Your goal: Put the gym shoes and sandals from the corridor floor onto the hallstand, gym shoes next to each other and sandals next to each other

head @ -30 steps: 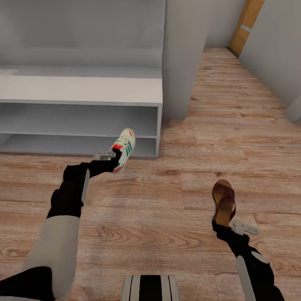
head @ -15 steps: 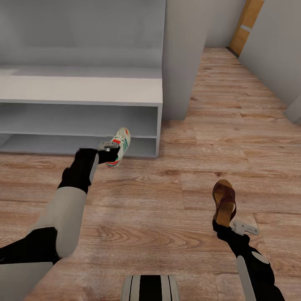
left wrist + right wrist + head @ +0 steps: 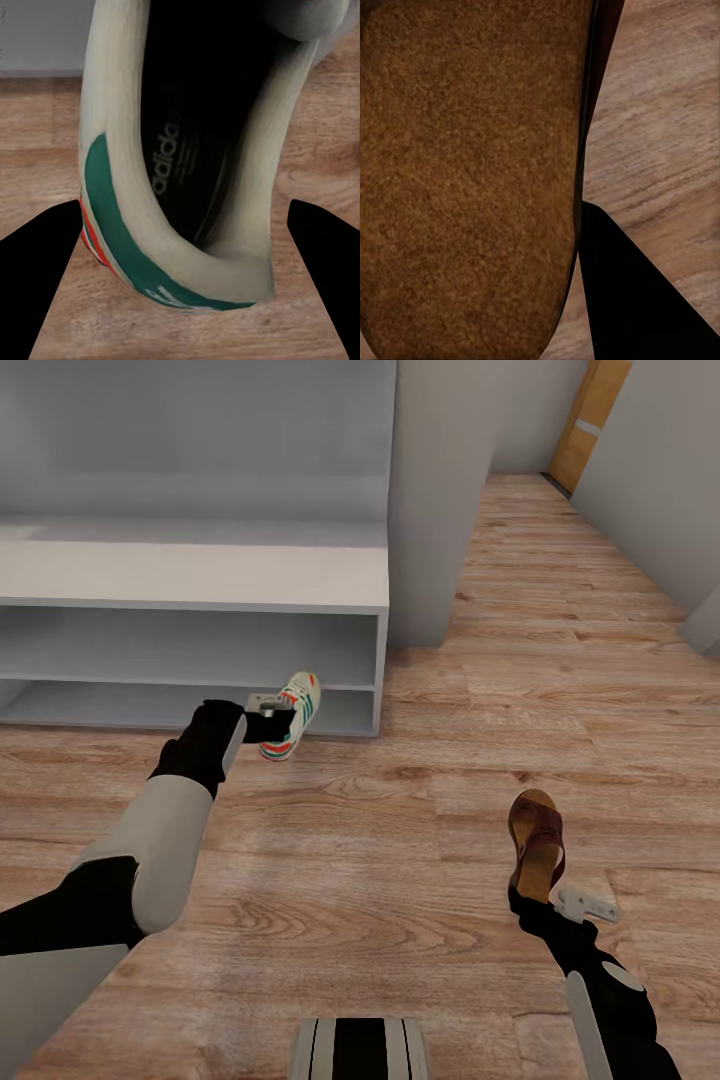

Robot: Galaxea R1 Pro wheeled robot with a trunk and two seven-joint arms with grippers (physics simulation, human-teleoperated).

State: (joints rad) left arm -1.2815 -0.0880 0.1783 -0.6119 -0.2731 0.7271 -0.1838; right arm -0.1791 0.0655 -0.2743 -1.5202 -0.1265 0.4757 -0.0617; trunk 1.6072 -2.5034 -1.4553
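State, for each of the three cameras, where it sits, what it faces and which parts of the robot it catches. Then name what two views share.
Head view: from the robot's head, looking down over the corridor floor and hallstand; both arms show.
Left wrist view: looks along the left end effector into the gym shoe; dark fingertips flank it.
Right wrist view: looks along the right end effector at the sandal; one dark finger shows.
Shared: gym shoe and sandal appear in the head view too.

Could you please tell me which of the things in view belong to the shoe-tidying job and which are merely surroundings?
Part of the job:
- gym shoe, held by the left hand
- sandal, held by the right hand
- hallstand, its top and shelf slots bare where visible
- corridor floor

Just surroundings:
- grey pillar
- wooden door
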